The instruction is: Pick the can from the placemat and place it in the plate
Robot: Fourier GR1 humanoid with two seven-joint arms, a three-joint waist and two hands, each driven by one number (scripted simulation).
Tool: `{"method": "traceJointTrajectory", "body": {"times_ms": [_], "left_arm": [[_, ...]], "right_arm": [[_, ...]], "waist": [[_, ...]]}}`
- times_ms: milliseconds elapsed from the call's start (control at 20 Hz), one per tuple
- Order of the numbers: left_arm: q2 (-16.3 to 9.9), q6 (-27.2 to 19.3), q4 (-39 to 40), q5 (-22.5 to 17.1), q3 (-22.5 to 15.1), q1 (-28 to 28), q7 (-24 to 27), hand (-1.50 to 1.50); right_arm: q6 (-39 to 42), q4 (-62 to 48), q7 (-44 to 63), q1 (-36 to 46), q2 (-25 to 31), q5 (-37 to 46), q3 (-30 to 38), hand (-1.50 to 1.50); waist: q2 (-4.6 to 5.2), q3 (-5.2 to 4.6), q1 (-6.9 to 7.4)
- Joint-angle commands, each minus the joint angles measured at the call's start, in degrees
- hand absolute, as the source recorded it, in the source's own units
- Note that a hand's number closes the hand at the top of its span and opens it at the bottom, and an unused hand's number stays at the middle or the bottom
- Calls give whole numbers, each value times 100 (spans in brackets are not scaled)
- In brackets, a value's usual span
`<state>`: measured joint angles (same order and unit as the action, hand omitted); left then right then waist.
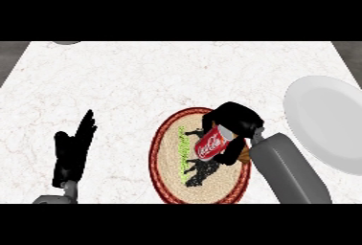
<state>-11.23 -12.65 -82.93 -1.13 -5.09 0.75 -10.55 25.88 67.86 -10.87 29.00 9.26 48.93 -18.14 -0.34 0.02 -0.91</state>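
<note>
A red cola can (211,143) lies tilted over the round woven placemat (170,162), which has a dark red rim. My right hand (233,120) is curled round the can's upper end, with fingers on both sides of it. Whether the can still touches the mat cannot be told. The white plate (326,122) lies at the right edge of the counter, to the right of the hand. At the lower left, my left hand (73,148) rests open with fingers up, apart from the mat.
The pale marble counter (141,81) stretches behind and to the left of the mat. A grey round object (67,42) peeks in at the far left top edge. My right forearm (286,170) crosses between mat and plate.
</note>
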Motion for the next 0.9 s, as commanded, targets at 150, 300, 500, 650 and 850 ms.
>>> {"method": "traceJointTrajectory", "body": {"times_ms": [150,300,500,650,850], "left_arm": [[-90,24,-70,-75,142,-108,25,0],[-127,160,-12,-119,133,-34,-52,0],[35,108,146,-8,61,10,132,0],[66,-87,-155,102,-1,-142,-96,0],[161,-52,-226,178,-161,-211,-139,0]], "right_arm": [[-1444,-13,1865,-285,535,182,1787,150],[-2398,300,2045,-575,514,674,1740,150],[-2219,1645,2542,-835,434,542,1859,150],[-2767,2073,2997,-540,448,824,2177,150],[-2552,3161,3695,-746,532,1008,2343,150]], "waist": [[-11,-4,-154],[17,-2,-37],[9,-7,-20],[-2,-4,17],[-3,-7,16]]}}
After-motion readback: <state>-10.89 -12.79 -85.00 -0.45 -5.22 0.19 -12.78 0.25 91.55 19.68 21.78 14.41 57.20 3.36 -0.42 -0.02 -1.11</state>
